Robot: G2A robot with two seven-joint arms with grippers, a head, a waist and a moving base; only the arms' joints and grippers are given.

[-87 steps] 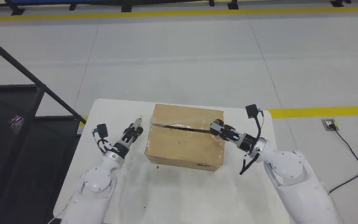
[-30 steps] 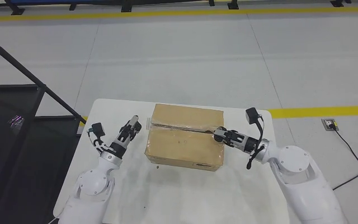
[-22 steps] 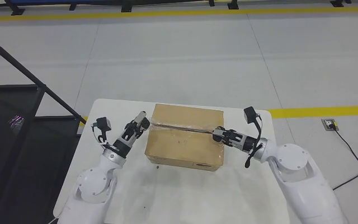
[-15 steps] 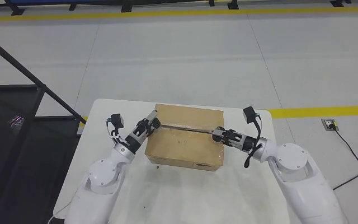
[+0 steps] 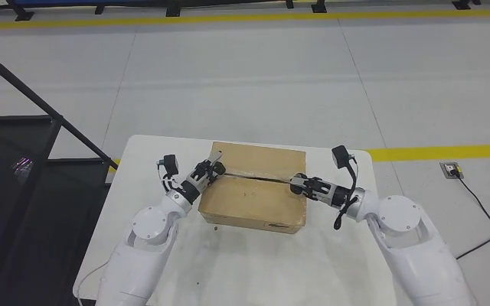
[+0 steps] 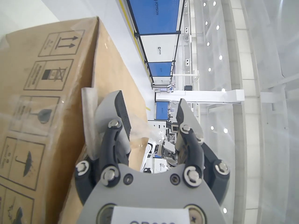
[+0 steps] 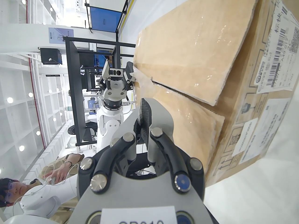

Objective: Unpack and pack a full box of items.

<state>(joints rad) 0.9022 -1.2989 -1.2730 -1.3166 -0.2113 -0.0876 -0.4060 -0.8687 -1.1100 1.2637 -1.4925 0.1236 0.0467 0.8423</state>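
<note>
**Top view: one shut box, a gripper at each end of its slit**

The brown cardboard box (image 5: 253, 195) sits on the white table (image 5: 253, 260), and every place here is told from the box. Its far side is close to the table's far edge, with just a thin strip of table there; on its near side a wide stretch of table shows; a smaller strip shows past its left end and past its right end. A small dark speck (image 5: 215, 227) lies on the table just by the box's near left corner; I cannot tell what it is. A black frame (image 5: 46, 115) stands on the floor well to the left of the box, off the table.

The box's two top flaps are down and meet in a long slit (image 5: 253, 176) that runs from end to end. Shiny clear tape (image 6: 88, 113) lies on the flaps. In the right wrist view the slit gapes a little at the right end; what is in the box is hidden. White labels (image 7: 278, 54) are stuck on the box's right end.

The left gripper (image 5: 217, 167) is at the left end of the slit, up at the box's top edge. In the left wrist view its jaws are apart; one finger (image 6: 122, 113) lies against the box by a loose strip of the tape, and the other finger is off the box. The right gripper (image 5: 295, 183) is at the right end of the slit; its jaws look pressed together; I cannot tell if any tape is between them.
</note>
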